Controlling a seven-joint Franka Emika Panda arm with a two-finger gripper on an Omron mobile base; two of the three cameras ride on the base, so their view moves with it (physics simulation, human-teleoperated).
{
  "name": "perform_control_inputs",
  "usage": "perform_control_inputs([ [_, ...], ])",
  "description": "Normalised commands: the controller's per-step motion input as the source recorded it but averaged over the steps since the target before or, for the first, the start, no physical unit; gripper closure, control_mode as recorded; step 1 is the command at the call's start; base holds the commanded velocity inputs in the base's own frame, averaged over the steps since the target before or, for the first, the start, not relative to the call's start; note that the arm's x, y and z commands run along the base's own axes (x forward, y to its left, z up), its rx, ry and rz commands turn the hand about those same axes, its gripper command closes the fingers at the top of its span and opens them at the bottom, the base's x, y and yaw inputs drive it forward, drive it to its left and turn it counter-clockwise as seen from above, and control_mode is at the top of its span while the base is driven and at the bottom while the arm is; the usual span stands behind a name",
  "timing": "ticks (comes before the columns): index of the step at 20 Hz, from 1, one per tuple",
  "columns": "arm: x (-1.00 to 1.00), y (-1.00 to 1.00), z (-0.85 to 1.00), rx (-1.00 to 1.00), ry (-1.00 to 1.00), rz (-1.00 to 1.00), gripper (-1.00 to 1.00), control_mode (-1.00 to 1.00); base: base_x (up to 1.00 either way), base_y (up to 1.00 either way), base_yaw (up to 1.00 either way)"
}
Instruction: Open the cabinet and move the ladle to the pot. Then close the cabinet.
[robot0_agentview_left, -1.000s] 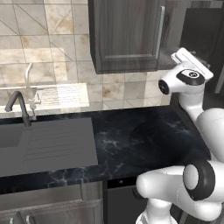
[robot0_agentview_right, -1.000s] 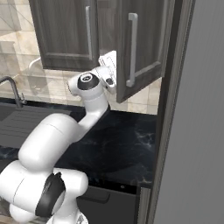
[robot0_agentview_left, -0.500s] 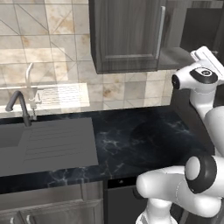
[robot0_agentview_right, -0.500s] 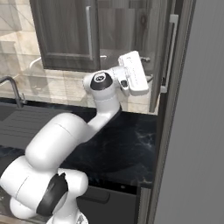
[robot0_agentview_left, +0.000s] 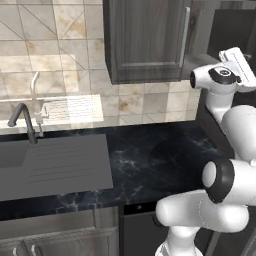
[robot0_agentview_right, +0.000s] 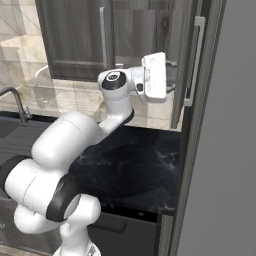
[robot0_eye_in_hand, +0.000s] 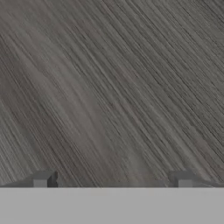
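1. The gripper (robot0_eye_in_hand: 112, 183) is apart and holds nothing; its tips are very close to the inner face of the right door (robot0_agentview_right: 181, 75) of the cabinet (robot0_agentview_left: 145, 40).
2. This door stands open; the left door (robot0_agentview_right: 75, 40) is shut.
3. Risk: the hand beside the door may push or hit it when turning inside.
4. Ladle and pot: place cannot be told.
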Motion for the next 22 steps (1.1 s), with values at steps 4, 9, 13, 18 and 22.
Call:
perform_control_inputs([
  [4, -0.71, 0.26, 0.01, 0.0, -0.03, 0.02, -1.0, -1.0, 0.0, 0.0, 0.0],
  [9, -0.98, 0.44, 0.04, -0.03, -0.01, 0.13, -1.0, -1.0, 0.0, 0.0, 0.0],
  [13, -0.71, 0.07, 0.23, -0.01, 0.0, 0.22, -1.0, -1.0, 0.0, 0.0, 0.0],
  [18, -0.4, 0.01, 0.37, -0.01, 0.04, 0.27, -1.0, -1.0, 0.0, 0.0, 0.0],
  [22, -0.36, 0.25, 0.25, -0.03, 0.17, 0.29, -1.0, -1.0, 0.0, 0.0, 0.0],
])
